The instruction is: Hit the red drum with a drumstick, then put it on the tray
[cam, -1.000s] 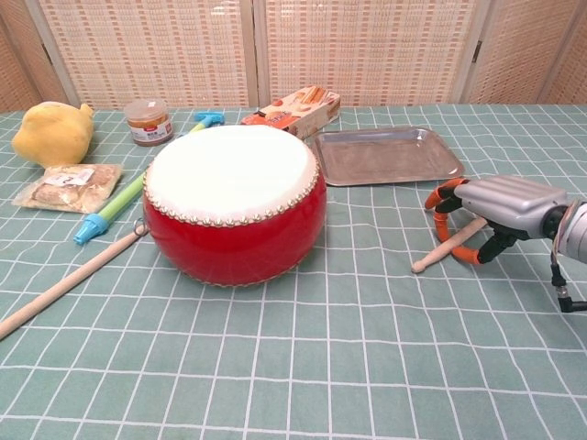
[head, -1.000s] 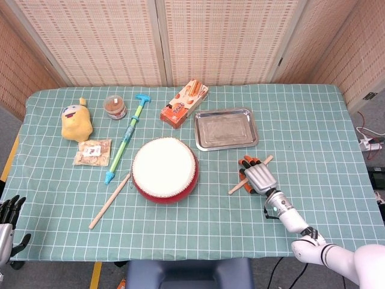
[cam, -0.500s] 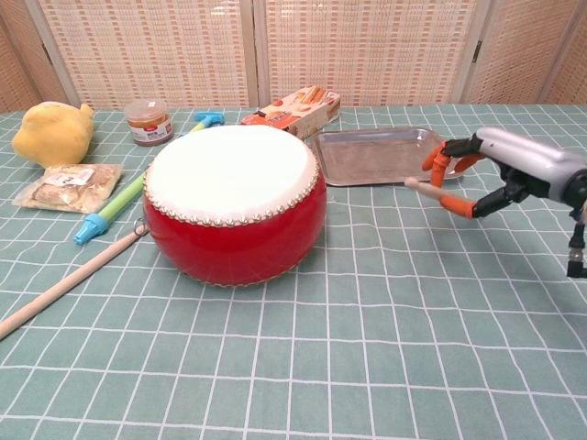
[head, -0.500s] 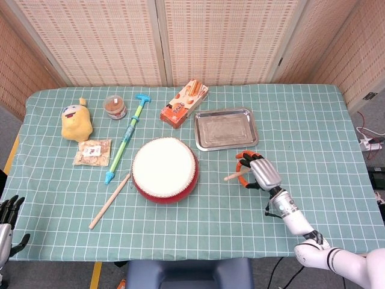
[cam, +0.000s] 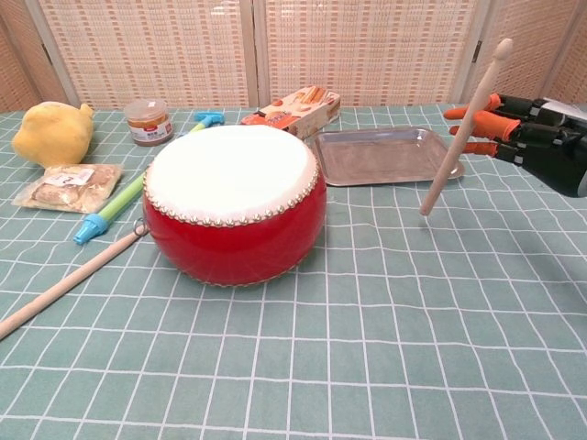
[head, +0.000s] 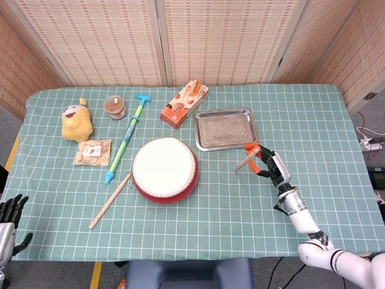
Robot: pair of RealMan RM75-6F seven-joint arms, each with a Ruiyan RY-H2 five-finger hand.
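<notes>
Since the earlier frames, the right hand has risen off the table with the drumstick, which lay flat on the cloth a second ago and now stands steeply tilted, tip up, lower end clear of the surface. Orange-tipped fingers are closed around the stick's middle section. In the head view the same hand sits just off the near right corner of the tray, stick angled toward it.

Tray: metal, rectangular, nothing visible inside it. It lies behind and to the right of the red drum, apart from it.

Drum: upright on the table, white skin facing up, not in contact with the held stick.

A second drumstick lies on the cloth at the drum's left side. Beyond it are a blue-green toy pump, a sealed snack packet, a yellow plush toy, a small lidded jar and a biscuit box.

The left hand shows at the lower left edge, off the table, fingers spread and holding nothing.
</notes>
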